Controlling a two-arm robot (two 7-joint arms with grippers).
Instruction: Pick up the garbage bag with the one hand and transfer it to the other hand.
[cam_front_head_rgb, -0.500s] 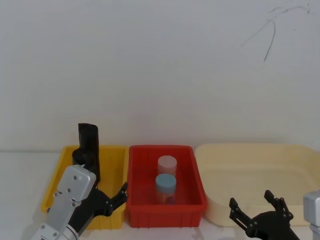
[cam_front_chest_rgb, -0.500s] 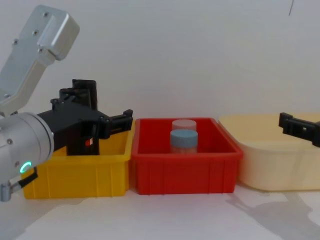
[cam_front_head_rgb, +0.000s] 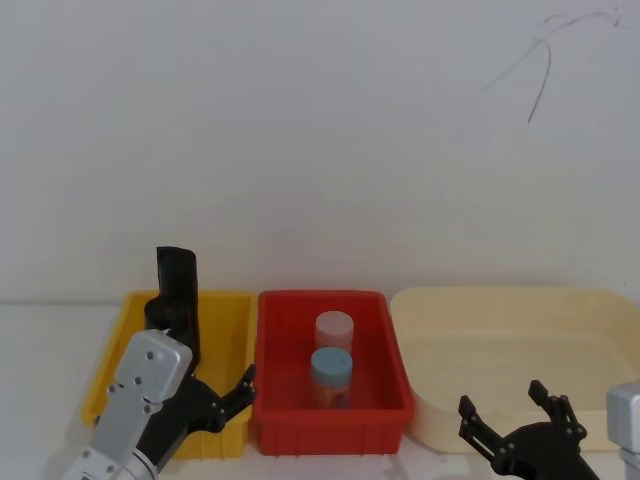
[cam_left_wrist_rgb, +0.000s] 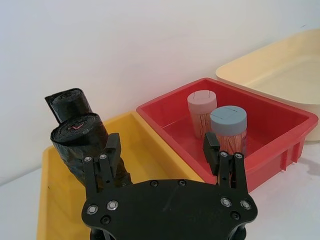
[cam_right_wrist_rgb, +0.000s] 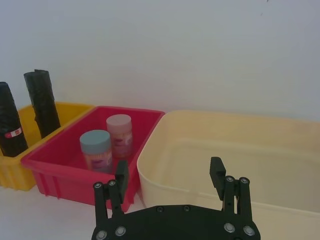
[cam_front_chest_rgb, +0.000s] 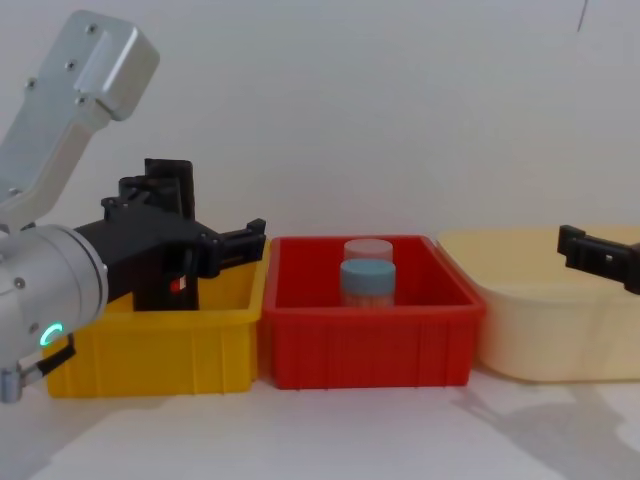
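Your left gripper (cam_left_wrist_rgb: 160, 146) reaches forward over the near part of the yellow bin (cam_front_head_rgb: 228, 310). Its silver forearm angles up from the lower left of the head view, and its two fingers are spread wide with nothing between them. The garbage bag (cam_left_wrist_rgb: 76, 136) stands upright in that bin, just beside the finger nearer to it; you cannot tell whether the two touch. From the chest, the gripper body covers most of the roll, leaving the red label and a strip of black plastic in sight. A slimmer black roll (cam_left_wrist_rgb: 66, 102) stands behind it, partly hidden. Your right gripper (cam_right_wrist_rgb: 169, 166) hovers low in front of the cream tub (cam_right_wrist_rgb: 235, 145), fingers also apart and empty, and the chest view's right edge cuts it off. The red bin (cam_front_head_rgb: 330, 435) sits between the two containers, holding two jars (cam_front_head_rgb: 331, 372).
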